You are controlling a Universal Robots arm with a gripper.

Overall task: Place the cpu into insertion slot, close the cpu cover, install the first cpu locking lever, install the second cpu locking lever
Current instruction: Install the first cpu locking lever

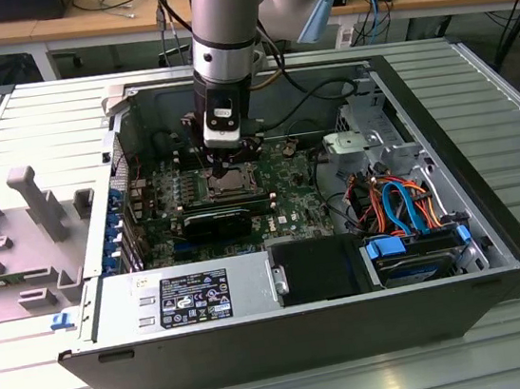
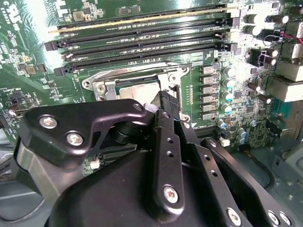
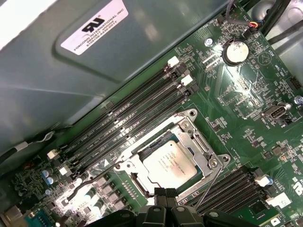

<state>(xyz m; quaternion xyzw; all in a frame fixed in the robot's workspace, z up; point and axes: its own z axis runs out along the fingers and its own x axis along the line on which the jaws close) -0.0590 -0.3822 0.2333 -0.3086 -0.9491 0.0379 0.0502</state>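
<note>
First wrist view puts the gripper [image 3: 165, 194] just beside the insertion slot [image 3: 138, 179], its two black fingertips [image 3: 160, 194] pressed together with nothing seen between them. The cpu [image 3: 169, 163] lies flat in that slot, its dull silver top showing through the cpu cover [image 3: 191, 137], a thin stamped metal frame. Light, stiff and likely fragile, the cpu suits edge holds only. A springy-looking wire lever [image 3: 208, 187] slants off the slot's corner; ribbed black memory slots [image 3: 137, 113] run just beyond the slot.
</note>
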